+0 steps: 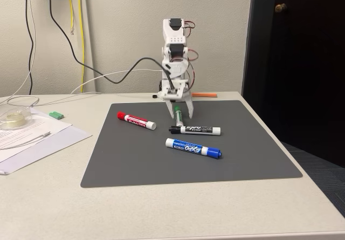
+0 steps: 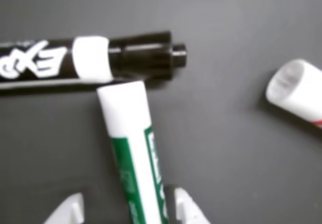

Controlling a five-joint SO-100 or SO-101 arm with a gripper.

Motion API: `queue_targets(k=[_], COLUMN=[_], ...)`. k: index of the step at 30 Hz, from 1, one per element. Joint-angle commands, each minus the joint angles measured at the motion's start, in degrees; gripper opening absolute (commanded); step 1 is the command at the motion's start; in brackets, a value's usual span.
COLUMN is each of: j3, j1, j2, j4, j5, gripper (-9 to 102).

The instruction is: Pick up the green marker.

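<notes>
The green marker (image 1: pixel 178 112) (image 2: pixel 132 163), white-barrelled with a green label, lies on the dark grey mat (image 1: pixel 135 159) right in front of the arm's base. Its white end touches the black Expo marker (image 1: pixel 195 129) (image 2: pixel 100 58). My gripper (image 1: pixel 180 116) (image 2: pixel 126 214) points down and is open, one finger on either side of the green marker's barrel. In the wrist view the right finger (image 2: pixel 186 209) sits against the barrel and the left finger (image 2: pixel 65 211) stands apart from it. The marker's green cap is hidden under the gripper.
A blue Expo marker (image 1: pixel 194 149) lies nearer the front of the mat, and a red marker (image 1: pixel 136 120) (image 2: pixel 297 90) lies to the left in the fixed view. Papers (image 1: pixel 32 135), a tape roll (image 1: pixel 13 118) and cables occupy the table's left side.
</notes>
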Motion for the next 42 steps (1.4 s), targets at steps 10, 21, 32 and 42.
queue_targets(k=[10,21,32,42], j3=[0.4,0.5,0.4,0.2], j1=[-0.4,-0.8,-3.3,-2.0], j2=[-2.3,-2.2,11.8,38.7], j4=[-2.3,-3.0,-7.8,-13.2], j5=[0.7,2.2,24.5,54.2], gripper=[10,5,5,5])
